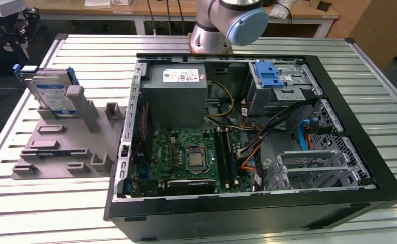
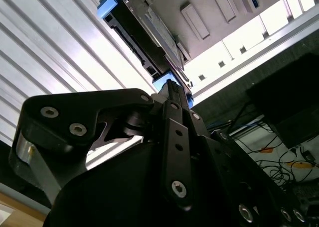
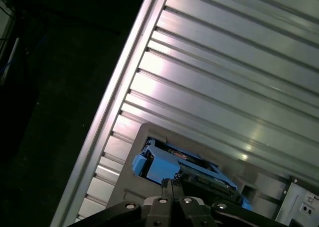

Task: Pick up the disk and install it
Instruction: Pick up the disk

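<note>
While hovering over the disk (image 1: 53,95) in its grey holder (image 1: 56,147), preparing pickup with gripper (image 3: 172,186) seemingly clenched empty, needing opening.

A ribbed metal table (image 1: 49,213) is seen. On it an open black computer case (image 1: 252,211) is placed, and a grey plastic holder (image 1: 52,147) just beside it, at the exterior view's left.
</note>
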You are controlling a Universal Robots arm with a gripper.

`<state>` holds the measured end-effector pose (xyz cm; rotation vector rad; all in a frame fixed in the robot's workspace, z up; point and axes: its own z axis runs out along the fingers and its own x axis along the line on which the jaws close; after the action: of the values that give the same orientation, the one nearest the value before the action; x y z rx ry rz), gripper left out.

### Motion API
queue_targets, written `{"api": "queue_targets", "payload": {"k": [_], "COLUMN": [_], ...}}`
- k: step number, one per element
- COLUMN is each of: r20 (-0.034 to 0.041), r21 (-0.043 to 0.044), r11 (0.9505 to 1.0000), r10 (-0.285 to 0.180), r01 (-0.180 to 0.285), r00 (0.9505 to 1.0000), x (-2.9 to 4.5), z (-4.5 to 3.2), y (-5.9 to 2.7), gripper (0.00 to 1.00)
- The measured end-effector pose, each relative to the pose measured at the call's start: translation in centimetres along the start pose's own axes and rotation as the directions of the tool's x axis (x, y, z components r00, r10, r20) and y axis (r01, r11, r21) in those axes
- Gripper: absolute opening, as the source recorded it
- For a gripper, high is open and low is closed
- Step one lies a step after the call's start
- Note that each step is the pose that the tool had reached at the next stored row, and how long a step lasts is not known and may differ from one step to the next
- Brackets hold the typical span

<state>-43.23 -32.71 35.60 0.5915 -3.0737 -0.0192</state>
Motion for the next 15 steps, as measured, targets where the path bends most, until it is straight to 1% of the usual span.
{"api": "queue_targets", "payload": {"k": [15], "r20": [-0.0007], "r21": [0.0004], "r11": [0.9988], "r10": [-0.049], "r01": [0.049], "r00": [0.9988], "x": [0.00], "z": [0.00], "y": [0.00], "gripper": [0.11]}}
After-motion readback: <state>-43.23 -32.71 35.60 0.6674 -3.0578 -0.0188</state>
